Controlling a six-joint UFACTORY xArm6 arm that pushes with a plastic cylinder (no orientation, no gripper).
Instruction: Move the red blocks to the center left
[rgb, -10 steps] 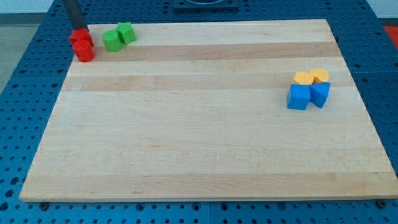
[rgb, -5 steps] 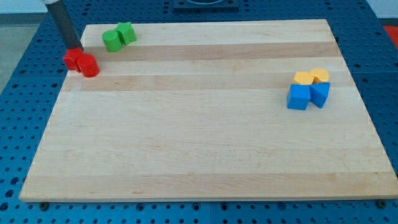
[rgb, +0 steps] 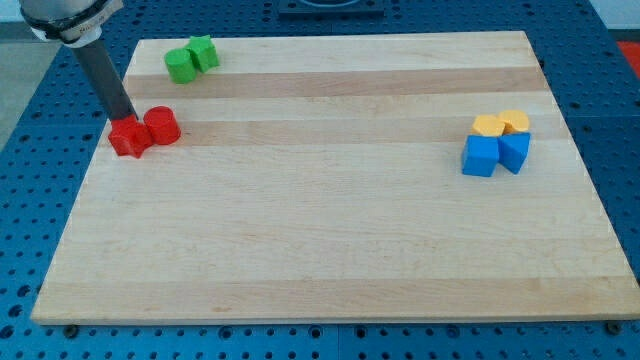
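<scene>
Two red blocks sit side by side near the board's left edge, in its upper half: a red star-like block (rgb: 128, 139) and a red cylinder (rgb: 162, 126) touching its right side. My tip (rgb: 123, 119) stands at the top edge of the red star-like block, touching it. The dark rod rises from there to the view's top left.
Two green blocks (rgb: 192, 58) sit together at the board's top left. Two yellow blocks (rgb: 501, 124) and two blue blocks (rgb: 495, 154) cluster at the right. The wooden board (rgb: 330, 250) lies on a blue perforated table.
My tip has moved down the view along the left edge, pushing both red blocks down with it. The red cylinder has shifted to the right of the other red block.
</scene>
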